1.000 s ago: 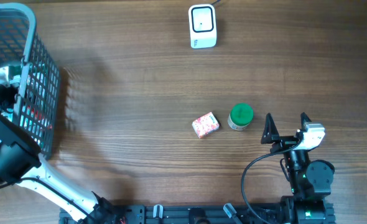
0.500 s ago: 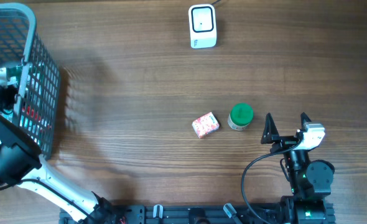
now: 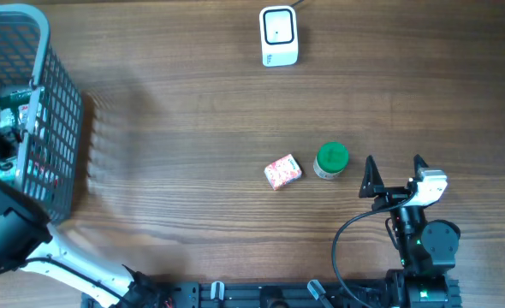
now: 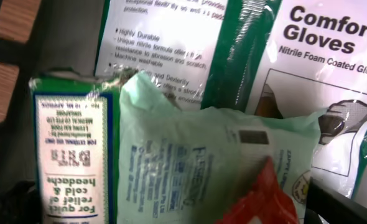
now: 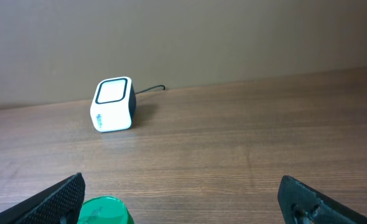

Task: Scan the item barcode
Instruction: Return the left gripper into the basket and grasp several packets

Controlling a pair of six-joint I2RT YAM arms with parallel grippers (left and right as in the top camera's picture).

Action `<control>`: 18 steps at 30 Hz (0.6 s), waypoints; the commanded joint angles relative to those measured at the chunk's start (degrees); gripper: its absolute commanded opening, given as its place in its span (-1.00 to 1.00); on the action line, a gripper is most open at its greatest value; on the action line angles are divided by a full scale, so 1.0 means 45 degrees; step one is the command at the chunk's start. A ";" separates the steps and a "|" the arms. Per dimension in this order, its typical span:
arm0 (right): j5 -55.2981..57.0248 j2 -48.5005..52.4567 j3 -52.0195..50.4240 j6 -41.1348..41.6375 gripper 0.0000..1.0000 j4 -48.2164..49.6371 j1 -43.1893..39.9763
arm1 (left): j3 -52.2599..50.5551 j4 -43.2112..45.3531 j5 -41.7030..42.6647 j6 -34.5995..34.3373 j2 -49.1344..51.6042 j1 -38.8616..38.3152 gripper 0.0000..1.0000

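The white barcode scanner (image 3: 278,36) stands at the table's far edge and also shows as scanner (image 5: 113,104) in the right wrist view. My left arm (image 3: 2,115) reaches down into the grey wire basket (image 3: 60,103) at far left. Its gripper (image 4: 171,211) is open, the dark fingertips (image 4: 336,202) just showing at the frame's bottom corners, close above a pale green packet (image 4: 196,155). Around that lie a green-edged cold-relief box (image 4: 68,149), a red packet (image 4: 264,199) and a gloves pack (image 4: 308,56). My right gripper (image 3: 395,175) rests open and empty.
A small pink patterned box (image 3: 282,171) and a green-lidded jar (image 3: 331,160) sit on the wooden table just left of the right gripper; the jar's lid (image 5: 102,211) shows beside the right gripper's left finger. The basket's wall stands tall along the left side.
The left arm has shifted a little inside the basket, its wrist now farther from the basket's right wall. The right arm and the table items have not moved.
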 commanded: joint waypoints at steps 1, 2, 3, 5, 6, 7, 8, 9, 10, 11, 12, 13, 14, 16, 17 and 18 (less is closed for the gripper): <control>0.0126 -0.0019 -0.0015 0.0233 0.99 0.0034 -0.0063 | -0.1054 0.0126 0.0277 0.0185 0.0510 0.0811 1.00; 0.0126 -0.0019 -0.0015 0.0233 0.99 0.0034 -0.0063 | -0.1180 0.0194 0.0423 0.0165 0.0510 0.0889 1.00; 0.0126 -0.0019 -0.0015 0.0233 0.99 0.0034 -0.0063 | -0.1350 0.0321 0.0529 0.0170 0.0510 0.0937 1.00; 0.0126 -0.0019 -0.0015 0.0228 1.00 0.0034 -0.0063 | -0.1676 0.0563 0.0529 0.0170 0.0510 0.0937 1.00; 0.0126 -0.0019 -0.0015 0.0233 0.99 0.0034 -0.0063 | -0.1851 0.0704 0.0529 0.0165 0.0510 0.0937 1.00; 0.0126 -0.0019 -0.0015 0.0233 0.99 0.0034 -0.0063 | -0.1991 0.0797 0.0539 0.0165 0.0510 0.0933 1.00; 0.0126 -0.0019 -0.0015 0.0233 0.99 0.0034 -0.0063 | -0.2108 0.0869 0.0622 0.0160 0.0510 0.0923 0.99; 0.0126 -0.0019 -0.0015 0.0233 1.00 0.0034 -0.0063 | -0.2263 0.0947 0.0986 0.0170 0.0510 0.0923 0.87; 0.0126 -0.0019 -0.0015 0.0233 0.99 0.0034 -0.0063 | -0.2336 0.0967 0.1268 0.0170 0.0510 0.0923 0.65; 0.0126 -0.0019 -0.0015 0.0233 1.00 0.0034 -0.0063 | -0.2404 0.0976 0.1574 0.0170 0.0510 0.0918 0.19; 0.0126 -0.0019 -0.0015 0.0233 0.99 0.0034 -0.0063 | -0.2414 0.0971 0.1753 0.0165 0.0510 0.0908 -0.35; 0.0126 -0.0019 -0.0015 0.0233 1.00 0.0034 -0.0063 | -0.2419 0.0967 0.1855 0.0155 0.0510 0.0884 -0.74; 0.0126 -0.0019 -0.0015 0.0238 0.99 0.0034 -0.0063 | -0.2419 0.0967 0.1870 -0.0044 0.0510 0.0826 -0.76; 0.0126 -0.0019 -0.0015 0.0233 1.00 0.0034 -0.0063 | -0.2419 0.0952 0.2263 -0.0228 0.0510 0.0690 -0.91; 0.0126 -0.0019 -0.0015 0.0233 0.99 0.0034 -0.0063 | -0.2419 0.0928 0.2662 -0.0243 0.0505 0.0597 -0.92; 0.0126 -0.0019 -0.0015 0.0233 0.99 0.0034 -0.0063 | -0.2414 0.0952 0.2875 -0.0554 0.0491 0.0495 -0.92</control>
